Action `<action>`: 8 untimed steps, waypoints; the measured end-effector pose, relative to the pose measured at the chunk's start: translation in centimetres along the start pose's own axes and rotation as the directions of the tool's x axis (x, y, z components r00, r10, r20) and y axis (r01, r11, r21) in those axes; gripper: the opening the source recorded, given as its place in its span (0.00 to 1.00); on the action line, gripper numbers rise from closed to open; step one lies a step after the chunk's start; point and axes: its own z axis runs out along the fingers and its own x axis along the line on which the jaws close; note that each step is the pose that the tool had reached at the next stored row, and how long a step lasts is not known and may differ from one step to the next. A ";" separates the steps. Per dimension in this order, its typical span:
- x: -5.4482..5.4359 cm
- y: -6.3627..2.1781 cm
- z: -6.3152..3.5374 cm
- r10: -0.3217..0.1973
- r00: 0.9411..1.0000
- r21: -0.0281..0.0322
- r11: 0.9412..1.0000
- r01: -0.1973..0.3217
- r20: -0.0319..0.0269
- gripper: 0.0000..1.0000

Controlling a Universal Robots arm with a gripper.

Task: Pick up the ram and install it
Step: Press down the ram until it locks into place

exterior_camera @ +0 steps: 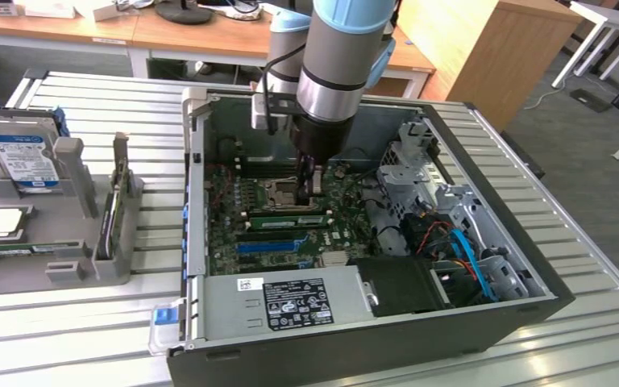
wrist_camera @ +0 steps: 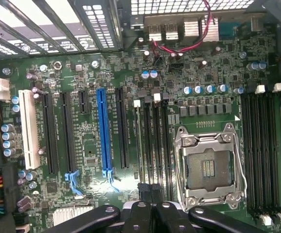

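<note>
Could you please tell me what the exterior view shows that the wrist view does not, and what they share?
Exterior view alone: the grey holder beside the case, carrying a silver hard drive, and the power supply inside the case. Both views: the blue expansion slot beside the black ones, and the end effector, shut, at the memory slots. Also in both: the motherboard and its open processor socket.

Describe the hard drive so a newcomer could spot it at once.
Find the open computer case; on the exterior view's left of it sits a grey holder. The hard drive stands at the holder's far end, the only silver block there with a blue label.
</note>
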 end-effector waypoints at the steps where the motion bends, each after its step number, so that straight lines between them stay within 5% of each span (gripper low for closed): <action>1: 0.0 0.00 0.00 0.006 1.000 0.000 1.000 -0.006 0.000 0.10; 8: 0.0 0.00 0.00 0.062 0.998 0.001 0.998 -0.062 -0.001 0.10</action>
